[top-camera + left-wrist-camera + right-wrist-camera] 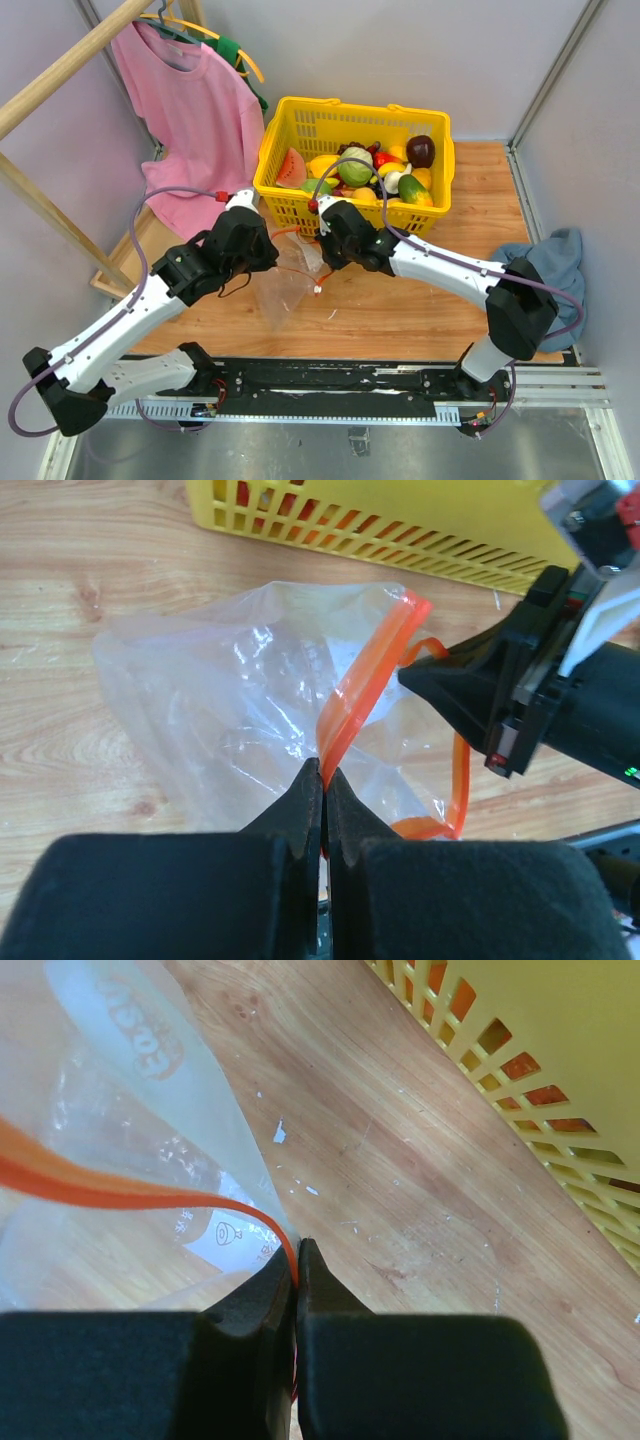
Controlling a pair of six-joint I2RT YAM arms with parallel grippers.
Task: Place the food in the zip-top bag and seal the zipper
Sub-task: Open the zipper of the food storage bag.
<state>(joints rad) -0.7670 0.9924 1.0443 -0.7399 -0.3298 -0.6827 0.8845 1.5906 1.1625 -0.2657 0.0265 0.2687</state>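
Observation:
The clear zip-top bag [290, 285] hangs crumpled between my two grippers, just in front of the yellow basket. My left gripper [325, 775] is shut on the red zipper [365, 680] strip at one side of the bag's mouth [220, 700]. My right gripper [298, 1250] is shut on the zipper's [120, 1195] other strip, with the bag's printed film [120, 1090] to its left. The mouth gapes between the two strips. The food lies in the basket: a green cabbage [356, 166], a watermelon slice [290, 168], a dark purple piece [421, 150] and others. I see no food inside the bag.
The yellow basket [285, 205] stands close behind both grippers on the wooden table. A pink shirt [190, 110] hangs on a wooden rack at the left. A blue cloth [550, 260] lies at the right edge, beside the right arm's elbow.

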